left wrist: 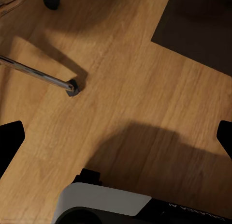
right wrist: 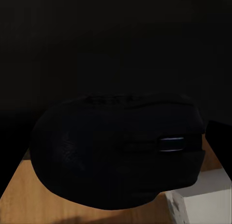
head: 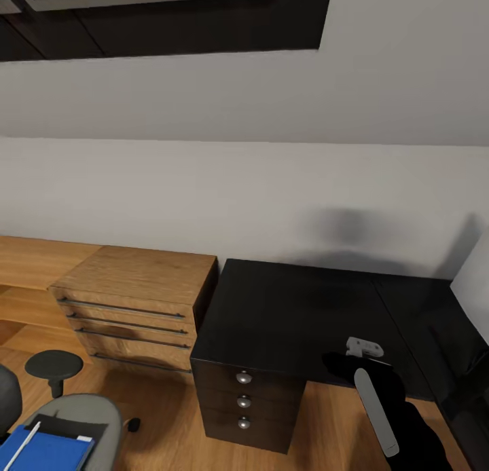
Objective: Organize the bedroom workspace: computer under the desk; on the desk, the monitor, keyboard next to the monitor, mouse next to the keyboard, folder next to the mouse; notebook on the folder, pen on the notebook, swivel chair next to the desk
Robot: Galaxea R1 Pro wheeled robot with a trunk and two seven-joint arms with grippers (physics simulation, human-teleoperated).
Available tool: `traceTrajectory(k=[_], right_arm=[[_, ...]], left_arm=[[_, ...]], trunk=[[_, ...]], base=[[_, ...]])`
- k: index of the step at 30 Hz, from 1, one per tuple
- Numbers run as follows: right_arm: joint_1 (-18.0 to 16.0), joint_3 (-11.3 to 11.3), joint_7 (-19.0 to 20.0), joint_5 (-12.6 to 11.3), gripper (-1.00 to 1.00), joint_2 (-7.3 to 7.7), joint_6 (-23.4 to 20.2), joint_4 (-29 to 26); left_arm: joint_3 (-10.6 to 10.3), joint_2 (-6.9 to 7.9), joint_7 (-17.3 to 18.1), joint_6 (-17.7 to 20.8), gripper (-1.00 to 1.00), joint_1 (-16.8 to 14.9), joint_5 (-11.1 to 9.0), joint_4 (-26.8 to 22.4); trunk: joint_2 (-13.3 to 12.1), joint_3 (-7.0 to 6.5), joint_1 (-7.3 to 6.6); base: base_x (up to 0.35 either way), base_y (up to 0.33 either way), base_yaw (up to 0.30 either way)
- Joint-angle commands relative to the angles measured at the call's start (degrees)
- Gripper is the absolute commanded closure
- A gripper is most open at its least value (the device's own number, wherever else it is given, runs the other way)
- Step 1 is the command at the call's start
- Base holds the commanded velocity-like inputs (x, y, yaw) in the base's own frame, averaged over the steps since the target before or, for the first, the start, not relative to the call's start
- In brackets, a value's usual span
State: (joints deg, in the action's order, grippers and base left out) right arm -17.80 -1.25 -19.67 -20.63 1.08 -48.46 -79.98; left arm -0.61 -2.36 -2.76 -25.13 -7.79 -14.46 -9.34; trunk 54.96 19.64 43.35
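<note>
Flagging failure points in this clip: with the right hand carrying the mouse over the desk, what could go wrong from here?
1. The mouse hangs near the desk's front edge; released there, it might fall to the floor.
2. The folder, with a pen on it, sits on the swivel chair; bumping the chair might shed them.

We're looking at a plain grey sloped wall, a dark-framed skylight up top, warm wooden floor, and low wooden drawers along the wall.

Desk top glossy black; floor and low drawer chest wood-grained; mouse matt black.
</note>
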Motion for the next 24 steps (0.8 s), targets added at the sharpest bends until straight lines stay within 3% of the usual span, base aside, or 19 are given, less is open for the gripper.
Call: traceTrajectory(k=[1, 14, 24], right_arm=[[0.0, 0.0, -0.5, -0.6, 1.00, 0.03, -0.1, 0.0], [0.0, 0.0, -0.5, -0.8, 1.00, -0.07, 0.8, 0.2], [0.0, 0.1, -0.8, -0.8, 1.00, -0.28, 1.2, 0.2]], left_arm=[[-0.1, -0.02, -0.2, -0.2, -1.00, 0.0, 0.0, 0.0], [-0.1, -0.02, -0.2, -0.2, -1.00, 0.0, 0.0, 0.0], [-0.1, -0.02, -0.2, -0.2, -1.00, 0.0, 0.0, 0.0]], trunk=[[0.0, 0.07, 0.00], [0.0, 0.07, 0.00], [0.0, 0.19, 0.00]], base=[[0.000, -0.010, 0.006], [0.000, -0.002, 0.002], [0.000, 0.000, 0.173]])
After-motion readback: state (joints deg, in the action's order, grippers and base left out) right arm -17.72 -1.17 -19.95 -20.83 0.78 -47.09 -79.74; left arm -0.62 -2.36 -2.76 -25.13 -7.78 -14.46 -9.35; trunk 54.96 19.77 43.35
